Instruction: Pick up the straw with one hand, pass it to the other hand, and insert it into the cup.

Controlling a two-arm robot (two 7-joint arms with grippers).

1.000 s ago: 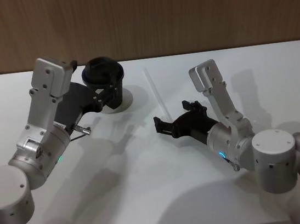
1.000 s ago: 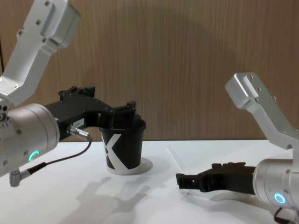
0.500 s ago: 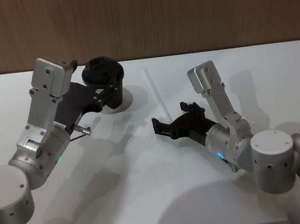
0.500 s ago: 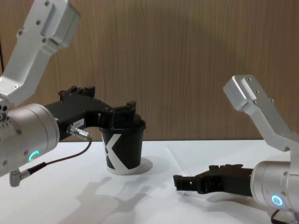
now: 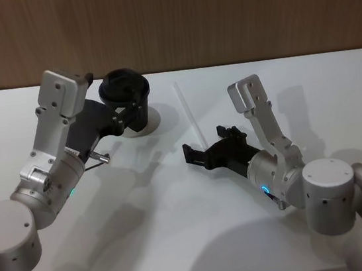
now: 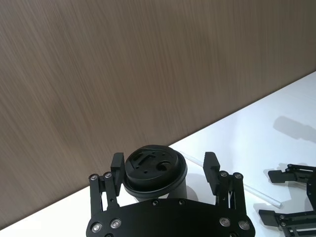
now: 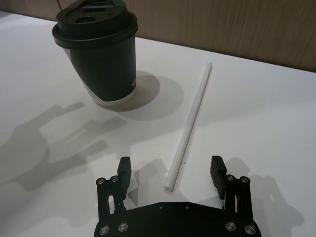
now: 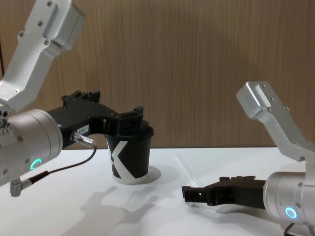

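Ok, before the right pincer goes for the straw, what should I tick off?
1. Straw lies flat on the table, free: ok.
2. Right pincer open: ok.
3. Straw's near end lined up between its fingers: ok.
4. Low enough to close on it: cannot tell.
5. Cup upright, lid on: ok.
6. Left pincer open either side of the lid, holding nothing: ok.

Likely a lab or office test bench: plain white tabletop (image 5: 168,237) set against a wood-grain panelled wall (image 5: 219,17), even indoor lighting.
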